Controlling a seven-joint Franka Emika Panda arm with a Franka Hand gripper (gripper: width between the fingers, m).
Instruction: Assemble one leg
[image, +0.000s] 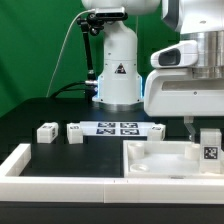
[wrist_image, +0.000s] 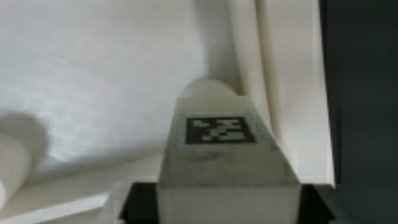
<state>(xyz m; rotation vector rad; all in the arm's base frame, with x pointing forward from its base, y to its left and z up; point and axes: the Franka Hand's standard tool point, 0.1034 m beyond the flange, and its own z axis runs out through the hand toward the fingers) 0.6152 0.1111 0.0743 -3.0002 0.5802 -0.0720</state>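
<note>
My gripper (image: 203, 128) is shut on a leg (image: 209, 143), a short white post with a black-and-white tag on its side. It holds the leg upright over the exterior view's right end of the large flat white tray-like piece (image: 150, 165). In the wrist view the leg (wrist_image: 222, 140) sits between my two black fingers (wrist_image: 143, 205), with its tip next to the tray's raised rim (wrist_image: 285, 90). Whether the leg touches the tray cannot be told. Two more legs (image: 46, 131) (image: 76, 132) lie on the black table at the exterior view's left.
The marker board (image: 118, 128) lies flat on the table behind the tray. A third loose white leg (image: 156, 130) lies at its right end. A white rail (image: 20, 165) runs along the front left. The robot's base (image: 117, 75) stands at the back.
</note>
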